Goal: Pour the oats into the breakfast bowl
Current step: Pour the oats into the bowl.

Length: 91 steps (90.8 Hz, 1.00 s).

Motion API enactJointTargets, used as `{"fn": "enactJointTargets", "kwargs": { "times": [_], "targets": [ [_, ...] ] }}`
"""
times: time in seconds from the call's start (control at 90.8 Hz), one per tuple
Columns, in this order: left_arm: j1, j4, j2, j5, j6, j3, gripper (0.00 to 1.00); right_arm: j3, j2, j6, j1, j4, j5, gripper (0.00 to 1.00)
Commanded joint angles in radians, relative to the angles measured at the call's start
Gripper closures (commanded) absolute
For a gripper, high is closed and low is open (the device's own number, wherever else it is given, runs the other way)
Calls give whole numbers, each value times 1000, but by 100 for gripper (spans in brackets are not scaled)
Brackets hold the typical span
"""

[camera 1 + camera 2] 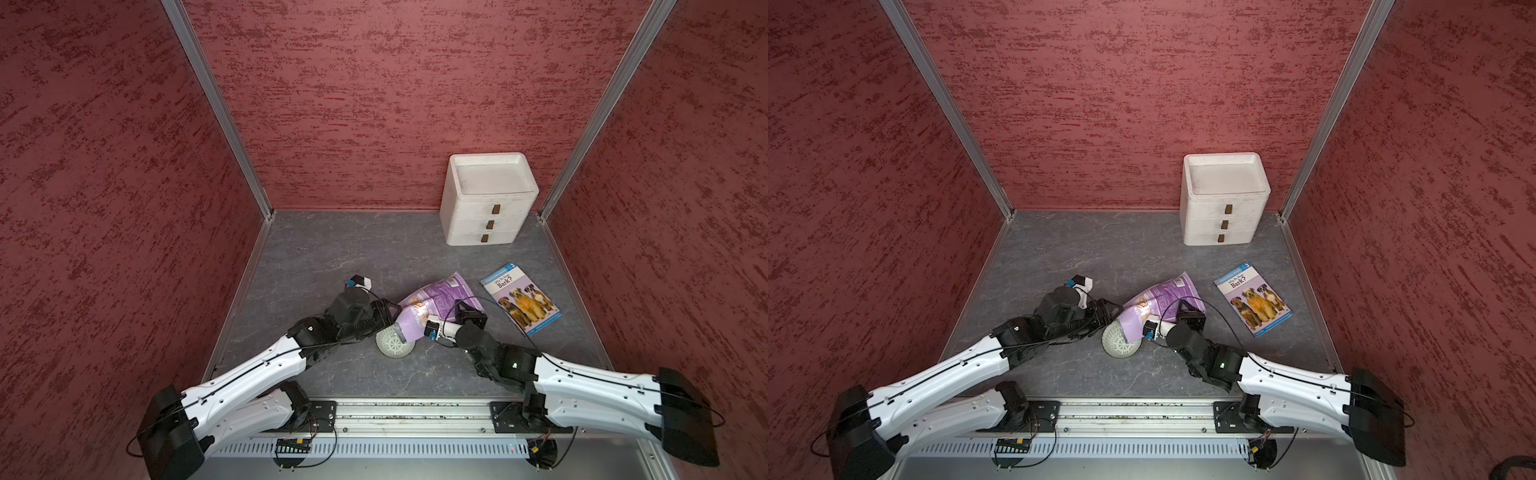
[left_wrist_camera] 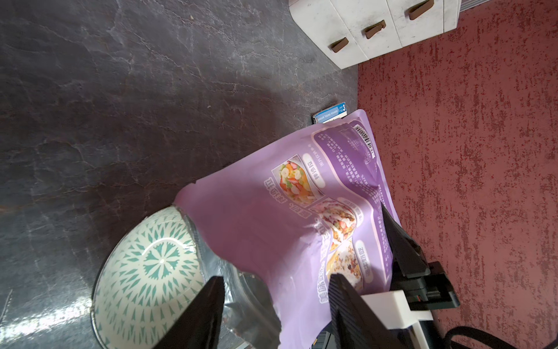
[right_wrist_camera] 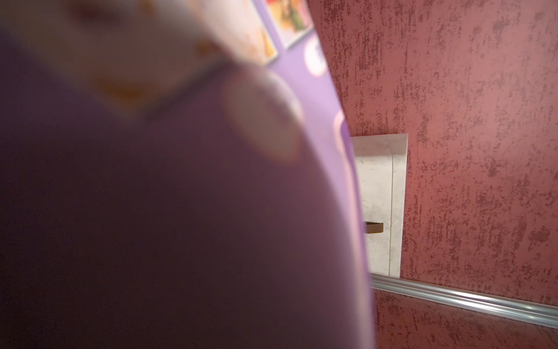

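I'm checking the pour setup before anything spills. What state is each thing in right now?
bowl: upright, empty.
pouch: top torn open, tipped, mouth over the bowl's rim.
left gripper: fingers apart, astride the pouch's open edge.
right gripper: fingers shut on the pouch.
drawer box: all three drawers shut.
book: closed, lying flat, cover up.

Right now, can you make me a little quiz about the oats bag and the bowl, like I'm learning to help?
1. True or false: oats can be seen inside the bowl.
2. How many drawers does the white box have? A two, B three, C four.
3. Fill the gap: the purple pouch tips its open mouth over the ____.
Key: 1 false; 2 B; 3 bowl.
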Motion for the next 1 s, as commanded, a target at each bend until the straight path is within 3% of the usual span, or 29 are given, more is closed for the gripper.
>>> {"fn": "enactJointTargets", "kwargs": {
  "times": [0.0,0.353,0.992],
  "targets": [
    [-10,18,9,-14,-9,-21,43,17,-6,-44,15,217,89,100],
    [-11,37,20,-13,-19,-38,53,-12,8,-141,20,339,108,100],
    [-13,55,44,-9,-23,-54,55,-31,45,-212,26,425,108,100]
  ]
}}
